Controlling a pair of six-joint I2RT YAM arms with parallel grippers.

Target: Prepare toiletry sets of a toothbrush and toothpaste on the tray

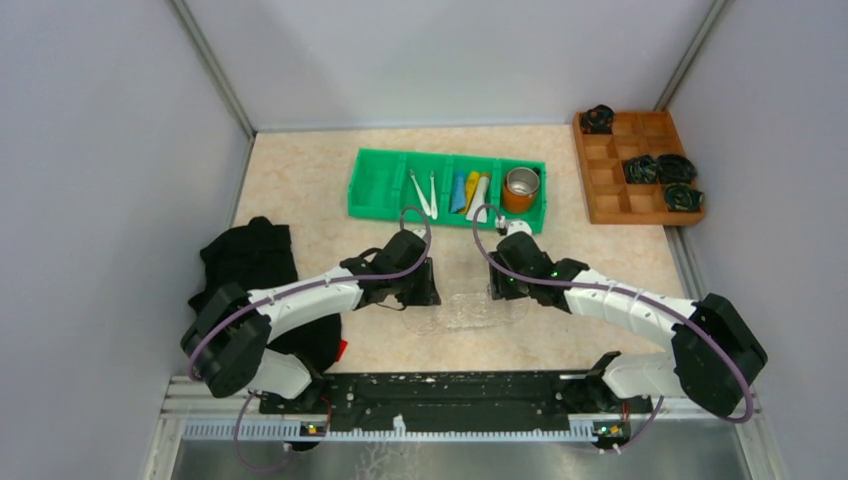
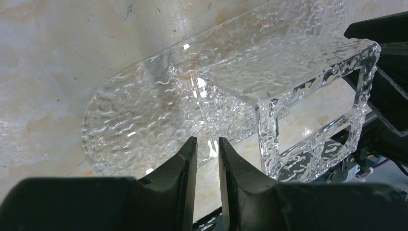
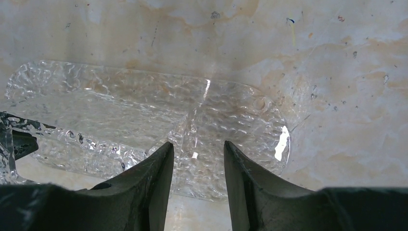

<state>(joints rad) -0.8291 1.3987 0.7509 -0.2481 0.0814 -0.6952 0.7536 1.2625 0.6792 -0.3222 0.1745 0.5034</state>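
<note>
Plainly the clear tray [image 1: 470, 310] lies on the tabletop [image 1: 300, 190] between both arms. It looks light, stiff, slick and brittle, best pinched over its rim at an end. The left claw [image 2: 207, 144] stands barely parted, the right claw [image 3: 195, 149] wider, both empty at its ends.

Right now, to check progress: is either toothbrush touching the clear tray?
Apart. The top view shows both toothbrushes lying in the green bin, with bare tabletop between it and the clear tray.
</note>
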